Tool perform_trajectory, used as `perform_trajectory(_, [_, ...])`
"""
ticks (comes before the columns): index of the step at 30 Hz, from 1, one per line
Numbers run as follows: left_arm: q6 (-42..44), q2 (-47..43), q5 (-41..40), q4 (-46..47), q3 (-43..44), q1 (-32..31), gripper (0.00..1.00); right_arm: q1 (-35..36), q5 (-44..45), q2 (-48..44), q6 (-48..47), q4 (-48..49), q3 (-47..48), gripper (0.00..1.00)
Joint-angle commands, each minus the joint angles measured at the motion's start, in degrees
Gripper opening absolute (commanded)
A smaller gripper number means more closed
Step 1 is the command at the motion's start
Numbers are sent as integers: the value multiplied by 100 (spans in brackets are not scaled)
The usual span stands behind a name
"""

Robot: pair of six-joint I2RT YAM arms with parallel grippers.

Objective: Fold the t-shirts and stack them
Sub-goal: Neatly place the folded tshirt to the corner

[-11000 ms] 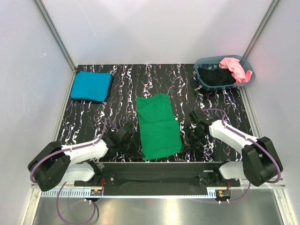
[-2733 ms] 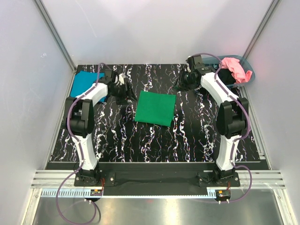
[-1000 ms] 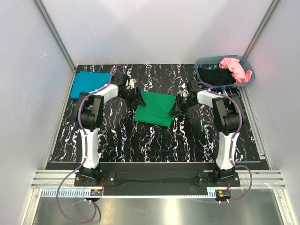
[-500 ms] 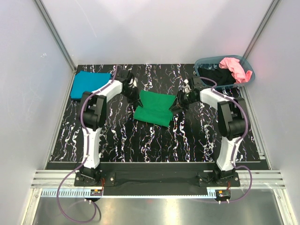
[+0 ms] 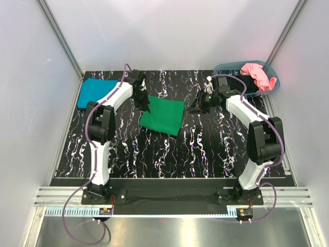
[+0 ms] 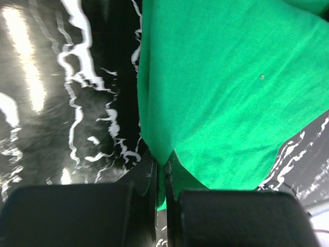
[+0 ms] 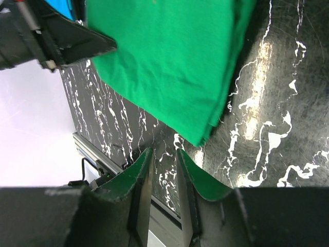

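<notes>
Black, white-veined table (image 5: 169,154) carries the folded green t-shirt (image 5: 163,116) near its middle. Compared with half a second ago, the shirt lies a little further left and is turned more askew.

The left gripper (image 5: 145,103) sits at the middle of the shirt's left edge. Its jaws, spread a second ago, are now pressed together on a fold of the green cloth, as the left wrist view shows (image 6: 160,167).

The right gripper (image 5: 197,107) touched the shirt's right edge half a second ago. It now hangs just off that edge, clear of the cloth. In the right wrist view its jaws (image 7: 162,159) stand partly spread with nothing between them, and the shirt's corner lies just beyond the tips.

Further back, the folded teal t-shirt (image 5: 99,93) lies flat in the far left corner, where it was before. In the far right corner the grey-blue basket (image 5: 232,66) holds the pink t-shirt (image 5: 257,74) and the black t-shirt (image 5: 242,83), both unchanged.
</notes>
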Motion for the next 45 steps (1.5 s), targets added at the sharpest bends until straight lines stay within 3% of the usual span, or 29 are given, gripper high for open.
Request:
perform_trajectory(1, [155,-532,-698,-242,702,-27,0,-13,117,-121,11,-74,231,32])
perform_trajectory(12, [788,-225,-1727,-1086,1951,166,0,-13,91,-42,152,5,301,32])
perform_trajectory(23, [1631,48,-2237,-1148,3016,1009,0,-13,82,-94,336,444,-85,32])
perform_trajectory(36, [2361,-67,-2308,-331,2876,1932,0,-13,117,292,363,532,63,32])
perform_trajectory(45, [2345,626,-1957,267,2699,2872,0,-13,161,608,319,488,196,33])
